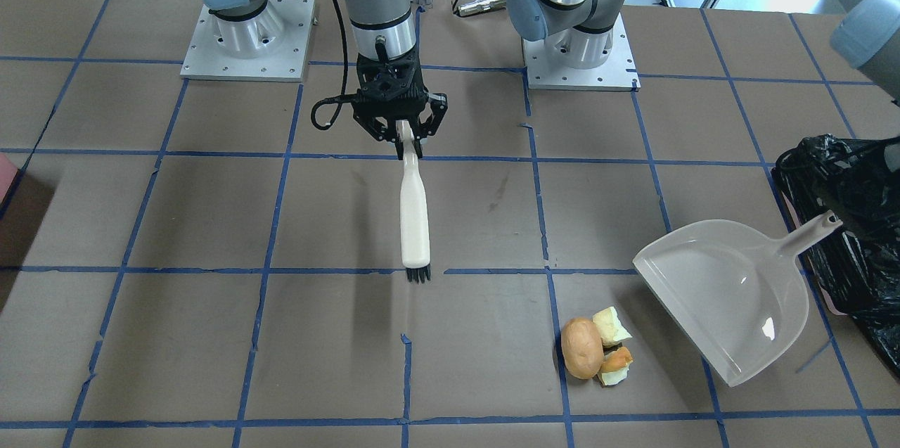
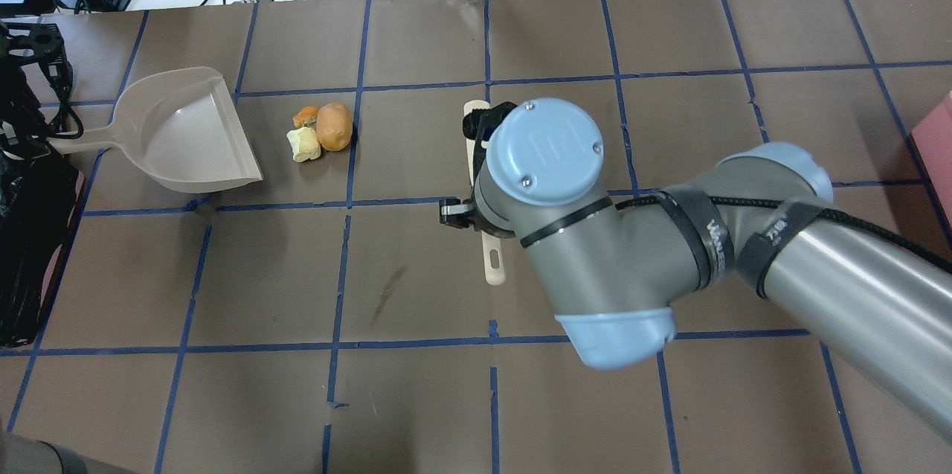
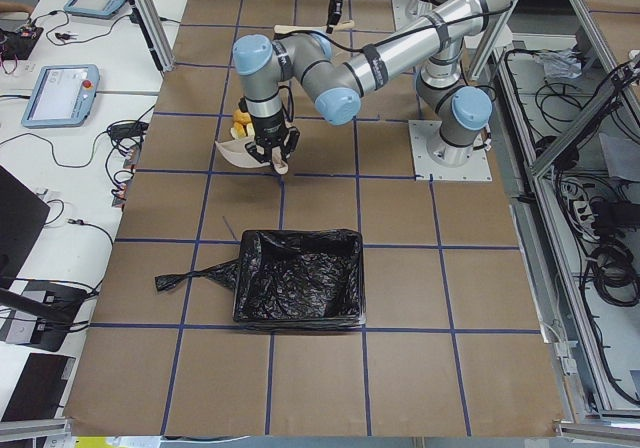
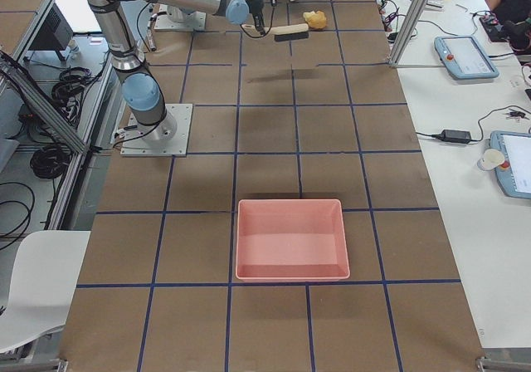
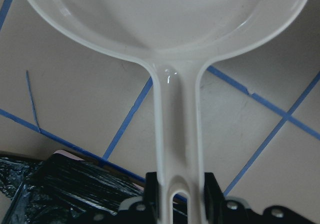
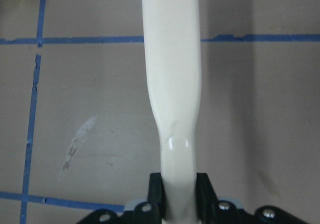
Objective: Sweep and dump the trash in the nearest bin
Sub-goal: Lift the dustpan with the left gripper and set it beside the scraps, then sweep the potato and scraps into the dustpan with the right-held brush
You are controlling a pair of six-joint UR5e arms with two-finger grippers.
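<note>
At lower right of the frame, the trash [image 1: 594, 348] sits just beside the dustpan [image 1: 731, 293], whose handle the left claw [image 5: 181, 196] grips, while the right claw [image 1: 409, 141] grips the brush [image 1: 415, 216].

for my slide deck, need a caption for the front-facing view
Right gripper holds a brush by its handle; food scraps lie beside the dustpan, with the black-lined bin just beyond

I saw the trash [image 1: 594, 353] huddled together: a brown-orange oval lump [image 1: 580, 346], a pale yellow chunk [image 1: 610, 326] touching it at its one o'clock, and an orange peel [image 1: 616, 361] at four. The bin [image 1: 854, 251], lined in crinkled black plastic, stood apart at the heap's two o'clock in the front-facing view.
</note>
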